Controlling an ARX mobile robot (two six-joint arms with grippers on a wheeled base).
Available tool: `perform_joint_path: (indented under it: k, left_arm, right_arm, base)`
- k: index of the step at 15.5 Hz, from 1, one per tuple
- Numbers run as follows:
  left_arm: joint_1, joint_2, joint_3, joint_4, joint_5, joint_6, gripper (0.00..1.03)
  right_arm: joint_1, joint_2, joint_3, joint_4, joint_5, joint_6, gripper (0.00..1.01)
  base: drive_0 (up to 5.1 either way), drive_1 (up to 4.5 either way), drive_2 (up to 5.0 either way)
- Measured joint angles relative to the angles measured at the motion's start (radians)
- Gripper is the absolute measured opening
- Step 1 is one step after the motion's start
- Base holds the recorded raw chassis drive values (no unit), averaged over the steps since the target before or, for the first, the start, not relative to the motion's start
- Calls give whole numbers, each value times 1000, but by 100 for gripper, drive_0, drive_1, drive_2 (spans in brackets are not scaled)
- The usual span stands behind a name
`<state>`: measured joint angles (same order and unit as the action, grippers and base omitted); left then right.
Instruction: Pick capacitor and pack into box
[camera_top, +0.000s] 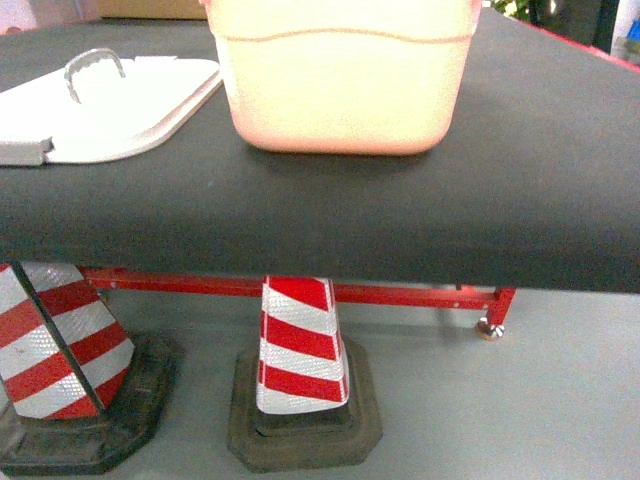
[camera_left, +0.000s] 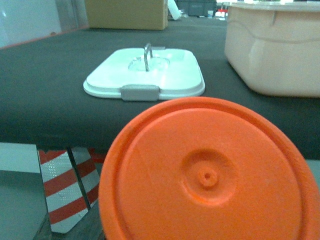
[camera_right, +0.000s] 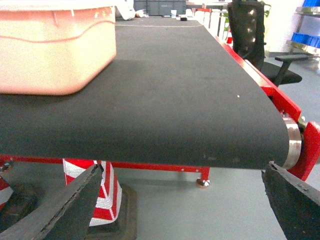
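An orange-red round capacitor (camera_left: 207, 175) fills the lower part of the left wrist view, hanging in the air in front of the table's near edge. It hides my left gripper's fingers, which seem shut on it. The pale pink box (camera_top: 345, 90) stands uncovered on the black table, to the right in the left wrist view (camera_left: 272, 50). Its white lid (camera_top: 110, 110) with a grey latch lies flat to its left. My right gripper (camera_right: 185, 210) is open and holds nothing, low before the table edge, with the box (camera_right: 55, 50) at its far left. Neither gripper shows in the head view.
The black table top (camera_top: 500, 180) rests on a red frame (camera_top: 400, 293). Two red-and-white cones (camera_top: 300, 345) (camera_top: 55, 340) stand on the floor under its near edge. A black chair (camera_right: 250, 35) is at the far right. A brown carton (camera_left: 125, 14) stands behind the lid.
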<state>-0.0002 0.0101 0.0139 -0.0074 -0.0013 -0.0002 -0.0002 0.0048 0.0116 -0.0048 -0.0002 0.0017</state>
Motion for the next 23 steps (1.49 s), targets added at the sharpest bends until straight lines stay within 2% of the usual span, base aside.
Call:
perform_joint_path:
  k: [23]
  left_arm:
    - [0,0,0,1,1,1,44]
  right_arm:
    - [0,0,0,0,0,1,98]
  base:
    - [0,0,0]
